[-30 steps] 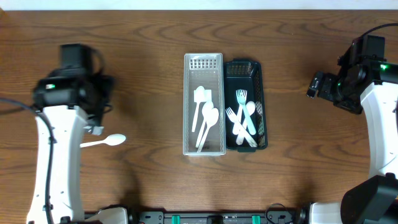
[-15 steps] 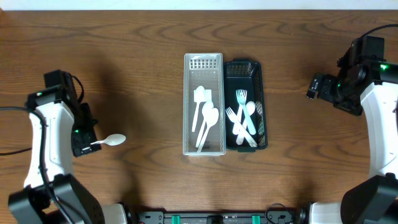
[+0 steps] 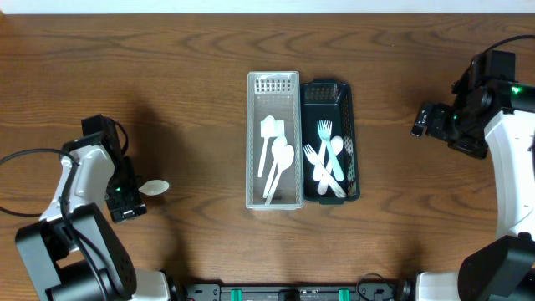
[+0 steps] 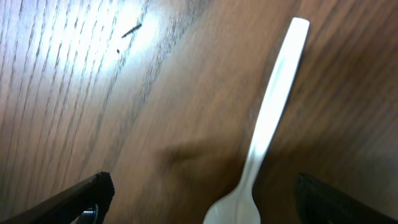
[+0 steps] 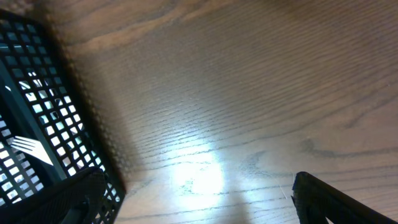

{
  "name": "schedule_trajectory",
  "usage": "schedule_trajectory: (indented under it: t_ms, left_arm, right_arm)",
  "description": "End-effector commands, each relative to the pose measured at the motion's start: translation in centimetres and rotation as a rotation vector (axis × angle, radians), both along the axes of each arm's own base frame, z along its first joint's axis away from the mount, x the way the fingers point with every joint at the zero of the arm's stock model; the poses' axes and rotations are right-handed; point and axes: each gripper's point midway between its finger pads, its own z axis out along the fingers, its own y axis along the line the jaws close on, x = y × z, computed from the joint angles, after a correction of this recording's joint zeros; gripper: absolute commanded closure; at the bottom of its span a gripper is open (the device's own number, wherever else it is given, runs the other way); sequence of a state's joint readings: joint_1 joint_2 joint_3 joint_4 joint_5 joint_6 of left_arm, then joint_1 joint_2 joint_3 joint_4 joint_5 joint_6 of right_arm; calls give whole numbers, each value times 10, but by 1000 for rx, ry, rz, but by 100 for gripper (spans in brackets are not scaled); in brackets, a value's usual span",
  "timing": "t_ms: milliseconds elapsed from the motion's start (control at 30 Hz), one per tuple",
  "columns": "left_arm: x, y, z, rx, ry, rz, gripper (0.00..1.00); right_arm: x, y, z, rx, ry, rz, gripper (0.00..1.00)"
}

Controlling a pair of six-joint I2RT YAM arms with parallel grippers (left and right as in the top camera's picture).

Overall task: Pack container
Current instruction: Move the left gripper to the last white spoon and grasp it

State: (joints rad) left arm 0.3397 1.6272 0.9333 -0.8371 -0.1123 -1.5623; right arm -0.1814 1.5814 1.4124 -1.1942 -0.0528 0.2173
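- Overhead view: the left gripper (image 3: 129,199) sits low over the wooden table (image 3: 192,100), right above the handle of a white plastic spoon (image 3: 155,187). Only the spoon's bowl shows, poking out just beside the gripper on the side facing the containers.
- Well away from that gripper, near the middle of the table, stands a clear container (image 3: 273,82) holding white utensils, spoons among them. A black basket (image 3: 330,90) touches its far long side and holds white forks (image 3: 324,128).
- The right gripper (image 3: 420,121) hangs beyond the basket, well apart from it. From above it is not possible to tell how its jaws stand.
- Left wrist view: two dark fingers (image 4: 87,193) show at the lower corners of the frame, spread wide, so this gripper is open and grasps nothing. The spoon lies flat on the wood between them and touches neither. Its bowl is closest to the gripper, cut off by the bottom edge about midway between the fingers. Its handle runs away from the gripper, slanting toward the upper right.
- Right wrist view: both fingers (image 5: 68,199) again sit at the lower corners, far apart, so this gripper is open too, with only bare wood between them. The mesh wall of the black basket fills the left edge of the frame, just outside the left-hand finger, and fork tines show through the mesh.
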Motion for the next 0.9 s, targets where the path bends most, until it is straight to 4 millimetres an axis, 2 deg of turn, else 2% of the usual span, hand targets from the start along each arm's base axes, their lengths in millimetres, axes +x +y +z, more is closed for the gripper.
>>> schedule_trajectory:
  t_ms: [0,233,367,633,733,867]
  left_arm:
    - [-8,5,-11,24,49,12,5]
    - [-11,4,-28,6,99,7,5]
    - [-12,4,-30,2,108,1,6]
    - [-12,4,-30,0,112,-23,35]
    - [-12,9,-29,17,126,-87,35]
    - [-2,14,-30,27,108,-214,36]
  right_arm:
    - [-2,0,-3,0,16,14,1]
    - [-5,0,-4,2,30,14,1]
    - [-7,1,-4,4,38,14,1]
    - [-10,1,-5,7,51,14,1]
    - [-12,1,-5,8,56,14,1]
    - [-12,2,-5,8,57,14,1]
